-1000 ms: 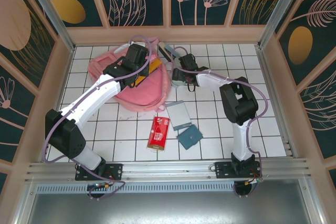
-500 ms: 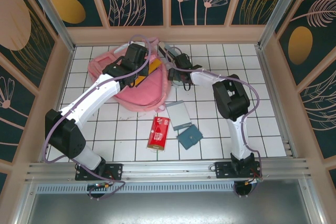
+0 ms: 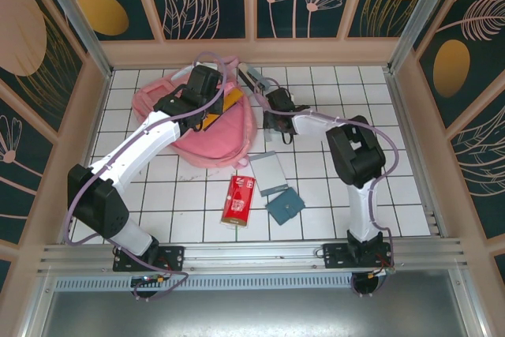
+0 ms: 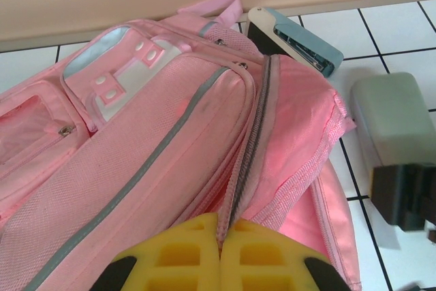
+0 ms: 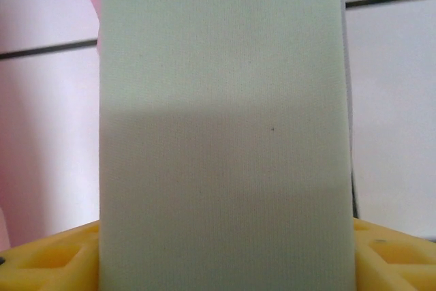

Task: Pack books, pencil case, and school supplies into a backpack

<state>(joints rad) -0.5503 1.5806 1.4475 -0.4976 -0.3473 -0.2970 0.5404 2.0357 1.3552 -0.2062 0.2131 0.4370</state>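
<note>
Now — desk (image 3: 331, 195): white tiles with dark grout, walled by dark leaf-patterned panels.
Backpack (image 3: 217, 138): large and light pink, lying flat at the far left-centre of the desk; front pockets and pale strip facing up in the left wrist view (image 4: 136, 141).
Left arm (image 3: 150, 136): stretched from the near-left base out over the backpack.
Left fingers (image 4: 177, 264): yellow, clenched together on the backpack's zip edge, pink fabric pinched between them.
Right arm (image 3: 355, 155): bent from the near-right base, reaching left toward the backpack's right side.
Right fingers (image 5: 48, 257): yellow, one at each side of the pencil case, grasping it.
Pencil case (image 5: 221, 134): pale mint pouch, just beside the backpack's right edge (image 4: 392, 120); resting on the tiles or lifted — cannot tell.
Stapler (image 4: 293, 39): grey and teal, against the backpack's far-right corner.
Silver-grey pad (image 3: 270, 171): mid-desk, near the backpack's near corner.
Teal square (image 3: 285, 206): just beside the pad, on its near side.
Red packet (image 3: 237, 200): flat, left of the teal square.
</note>
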